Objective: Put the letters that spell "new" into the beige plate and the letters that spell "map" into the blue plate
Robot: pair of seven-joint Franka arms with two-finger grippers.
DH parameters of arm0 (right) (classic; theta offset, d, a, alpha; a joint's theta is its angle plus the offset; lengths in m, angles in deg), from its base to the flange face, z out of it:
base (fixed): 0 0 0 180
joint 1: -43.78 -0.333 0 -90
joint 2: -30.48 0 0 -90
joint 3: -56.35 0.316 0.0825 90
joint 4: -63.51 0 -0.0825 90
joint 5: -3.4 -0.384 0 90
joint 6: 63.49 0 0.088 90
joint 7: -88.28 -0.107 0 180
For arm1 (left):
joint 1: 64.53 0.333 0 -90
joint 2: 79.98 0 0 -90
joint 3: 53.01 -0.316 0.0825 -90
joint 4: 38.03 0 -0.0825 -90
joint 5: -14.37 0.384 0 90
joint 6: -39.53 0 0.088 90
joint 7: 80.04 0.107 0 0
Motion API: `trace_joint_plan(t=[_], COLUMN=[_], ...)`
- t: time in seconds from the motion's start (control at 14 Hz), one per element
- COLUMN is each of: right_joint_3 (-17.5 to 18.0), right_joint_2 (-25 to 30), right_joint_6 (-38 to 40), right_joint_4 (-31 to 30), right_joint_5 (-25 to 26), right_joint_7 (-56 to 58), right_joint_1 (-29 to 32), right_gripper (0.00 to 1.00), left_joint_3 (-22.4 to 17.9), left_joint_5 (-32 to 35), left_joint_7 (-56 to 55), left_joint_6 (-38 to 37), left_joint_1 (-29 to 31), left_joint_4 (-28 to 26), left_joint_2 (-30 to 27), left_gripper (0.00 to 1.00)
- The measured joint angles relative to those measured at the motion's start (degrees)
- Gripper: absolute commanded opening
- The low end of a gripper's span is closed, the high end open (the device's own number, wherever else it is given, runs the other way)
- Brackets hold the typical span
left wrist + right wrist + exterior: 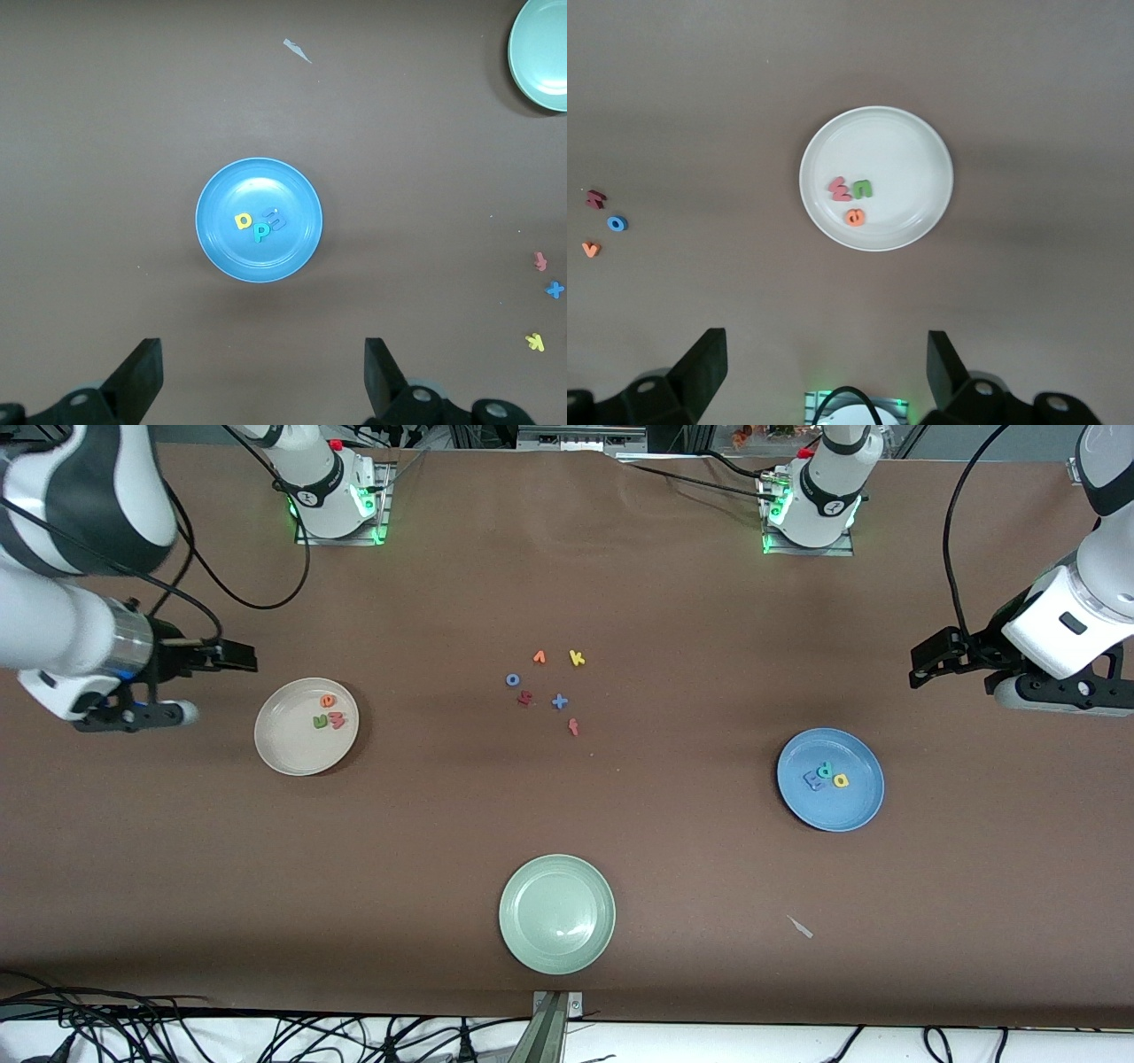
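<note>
Foam letters [330,713], light and soft, are judged best pinched edgewise, though both end effectors [926,666] [232,657] are held wide open, empty.

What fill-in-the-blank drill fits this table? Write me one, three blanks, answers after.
1. The green n, orange e and pinkish-red w lie in the ____ plate.
2. The plate nearest the front camera is pale ____.
3. Both the left hand and the right hand are ____ and hold nothing.

Answers: beige; green; open
</note>
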Motion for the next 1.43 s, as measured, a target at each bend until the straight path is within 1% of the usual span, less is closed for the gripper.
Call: trace_joint_plan(t=[0.14, 0.29, 0.43, 0.64, 0.93, 1.43], right_joint_3=[3.04, 3.94, 4.1, 5.07, 7.46, 8.03], right_joint_2=[2.67, 4.82, 6.08, 6.29, 6.53, 6.61], right_joint_6=[0.09, 0.41, 0.36, -1.41, -4.2, -6.41], right_joint_4=[0.02, -0.09, -0.35, -0.45, -0.46, -0.46], right_joint_5=[1.98, 2.36, 2.58, 2.69, 2.89, 2.99], right_joint_7=[0.43, -2.89, -4.83, -4.92, -5.93, -6.26], right_joint_1=[2.42, 3.15, 4.47, 5.93, 7.21, 7.83], right_gripper=[1.0, 1.0, 1.0, 1.0, 1.0, 1.0], left_joint_3=[-0.02, -0.02, -0.02, -0.02, -0.02, -0.02], left_joint_5=[0.0, 0.0, 0.0, 0.0, 0.0, 0.0], left_joint_7=[0.02, 0.06, 0.1, 0.18, 0.29, 0.5], left_joint_6=[-1.13, -1.73, -1.8, -1.84, -1.91, -1.95], left_joint_1=[0.02, 0.02, 0.03, 0.02, 0.02, 0.01], left_joint_4=[0.0, 0.01, 0.02, 0.04, 0.05, 0.08], left_joint_2=[0.03, 0.04, 0.04, 0.04, 0.04, 0.05], left_gripper=[1.0, 1.0, 1.0, 1.0, 1.0, 1.0])
